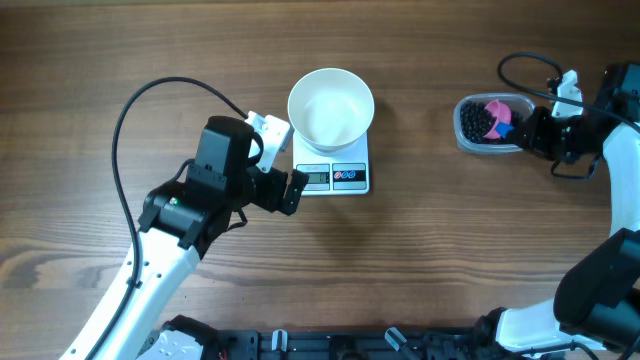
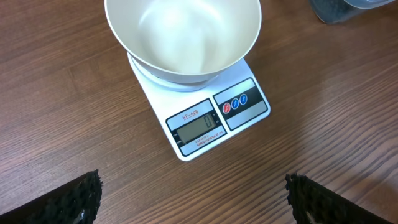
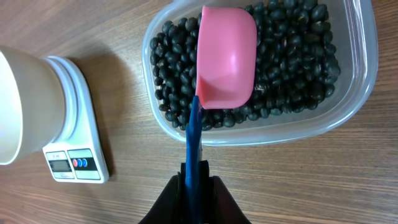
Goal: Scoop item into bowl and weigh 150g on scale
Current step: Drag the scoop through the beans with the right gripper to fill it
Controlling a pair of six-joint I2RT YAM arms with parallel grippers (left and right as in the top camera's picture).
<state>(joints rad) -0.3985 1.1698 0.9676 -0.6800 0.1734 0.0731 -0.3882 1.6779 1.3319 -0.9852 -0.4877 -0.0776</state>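
The white bowl (image 1: 330,105) stands on the small white scale (image 1: 347,178), whose display (image 2: 200,126) reads zero; I see nothing inside the bowl (image 2: 183,37). My left gripper (image 1: 285,160) hovers open just left of the scale, its fingers (image 2: 78,199) wide apart over bare wood. At the right, black beans (image 3: 292,56) fill a clear tub (image 3: 348,118). My right gripper (image 3: 196,186) is shut on the blue handle (image 3: 194,134) of the pink scoop (image 3: 227,56), whose head lies over the beans at the tub's middle.
The tub (image 1: 490,122) sits about a hand's width right of the scale on the wooden table. A black cable (image 1: 525,62) loops behind the right arm. The left arm's cable (image 1: 150,95) arcs over the left half of the table.
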